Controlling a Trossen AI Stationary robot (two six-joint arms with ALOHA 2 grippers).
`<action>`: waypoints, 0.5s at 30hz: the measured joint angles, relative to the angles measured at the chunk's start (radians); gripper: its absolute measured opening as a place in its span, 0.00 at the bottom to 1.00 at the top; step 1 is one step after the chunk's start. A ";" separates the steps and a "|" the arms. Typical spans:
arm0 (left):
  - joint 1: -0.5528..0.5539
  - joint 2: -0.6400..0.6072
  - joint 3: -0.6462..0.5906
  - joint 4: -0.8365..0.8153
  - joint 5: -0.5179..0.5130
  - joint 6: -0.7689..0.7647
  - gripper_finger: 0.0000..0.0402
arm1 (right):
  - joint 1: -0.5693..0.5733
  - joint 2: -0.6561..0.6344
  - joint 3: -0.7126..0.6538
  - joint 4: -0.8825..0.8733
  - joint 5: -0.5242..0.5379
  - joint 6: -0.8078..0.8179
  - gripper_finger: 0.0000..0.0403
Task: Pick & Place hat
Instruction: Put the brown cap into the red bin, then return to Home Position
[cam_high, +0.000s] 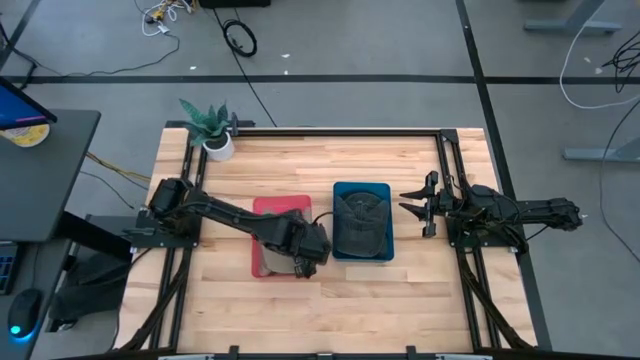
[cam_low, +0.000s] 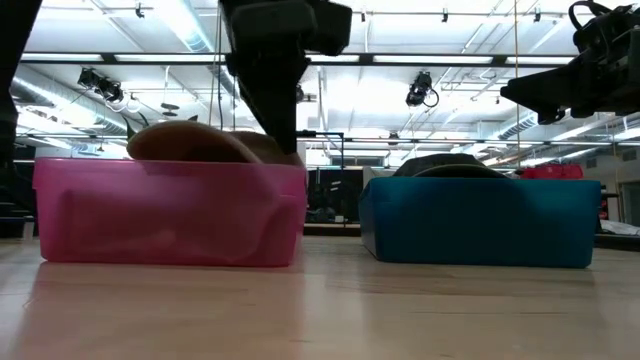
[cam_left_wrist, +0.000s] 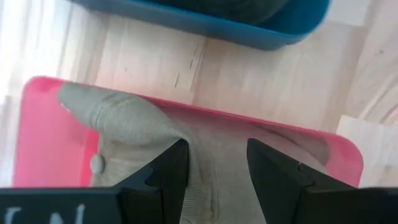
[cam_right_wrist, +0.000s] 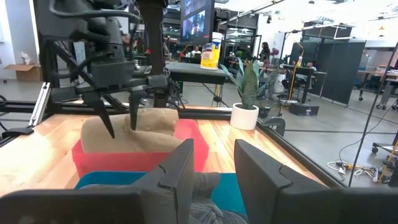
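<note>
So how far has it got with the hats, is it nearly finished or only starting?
One dark hat already lies in the blue bin. The left gripper is over the pink bin with its open fingers around a fold of the tan hat, so that hat is being handled now. It is not lifted clear yet. The right gripper waits open beside the blue bin.

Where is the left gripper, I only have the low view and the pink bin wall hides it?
Observer: The left gripper is over the pink bin, fingers open astride a fold of the tan hat.
Operator: Is it gripping yet?
Observer: No, the right wrist view shows its fingertips apart at the hat's top.
Operator: And the right arm?
Observer: The right gripper waits open beside the blue bin, which holds a dark hat.
</note>
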 joint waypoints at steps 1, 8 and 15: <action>-0.008 0.000 0.000 0.000 -0.016 0.014 0.42 | 0.000 0.000 0.000 0.000 0.000 0.000 0.29; -0.036 -0.039 0.001 -0.004 -0.107 0.088 0.42 | 0.000 0.000 0.000 0.000 0.000 0.000 0.29; -0.076 -0.129 -0.056 0.094 -0.102 0.221 0.42 | 0.000 0.000 0.000 0.000 0.000 0.000 0.29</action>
